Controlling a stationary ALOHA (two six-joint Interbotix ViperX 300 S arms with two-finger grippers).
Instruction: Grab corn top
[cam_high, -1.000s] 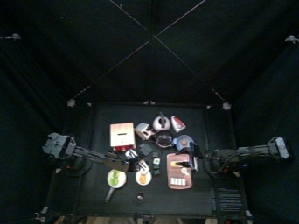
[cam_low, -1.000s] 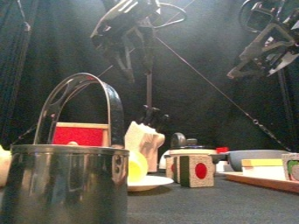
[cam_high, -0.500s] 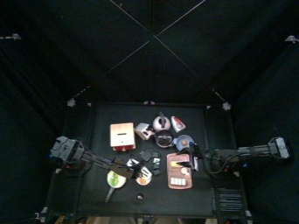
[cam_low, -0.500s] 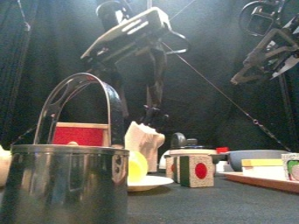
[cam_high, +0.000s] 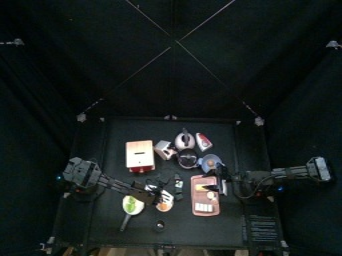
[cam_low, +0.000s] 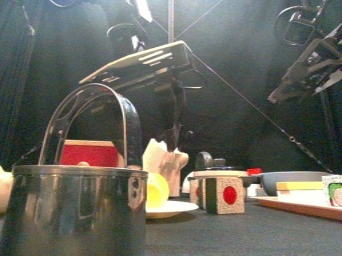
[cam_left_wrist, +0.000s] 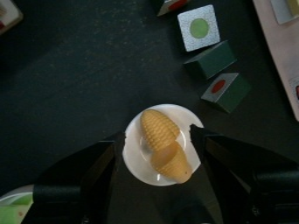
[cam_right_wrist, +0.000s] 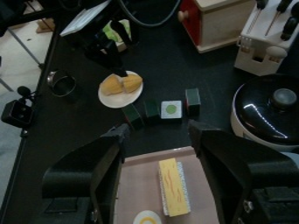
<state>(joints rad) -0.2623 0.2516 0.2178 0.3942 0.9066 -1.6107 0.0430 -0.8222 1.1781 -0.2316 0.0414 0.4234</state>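
The corn (cam_left_wrist: 163, 145) is a yellow-orange toy in two stubby pieces on a small white plate (cam_left_wrist: 135, 154). It also shows in the top view (cam_high: 164, 203), the right wrist view (cam_right_wrist: 121, 84) and the front view (cam_low: 158, 190). My left gripper (cam_left_wrist: 156, 140) is open and hangs above the plate, one jaw to each side of the corn, not touching it. In the top view it (cam_high: 162, 190) is just behind the plate. My right gripper (cam_right_wrist: 158, 133) is open and empty, raised at the table's right side (cam_high: 238, 183).
A green item (cam_high: 131, 205) lies left of the plate. Small cubes with coloured dots (cam_left_wrist: 198, 24) stand beside it. A wooden board (cam_right_wrist: 170, 179) with a yellow stick, a dark pot (cam_right_wrist: 275, 107), a brown box (cam_high: 139, 152) and a steel pot (cam_low: 74, 210) crowd the table.
My left arm has swung down and forward until its gripper is over the plate with the corn. The right arm has barely moved.
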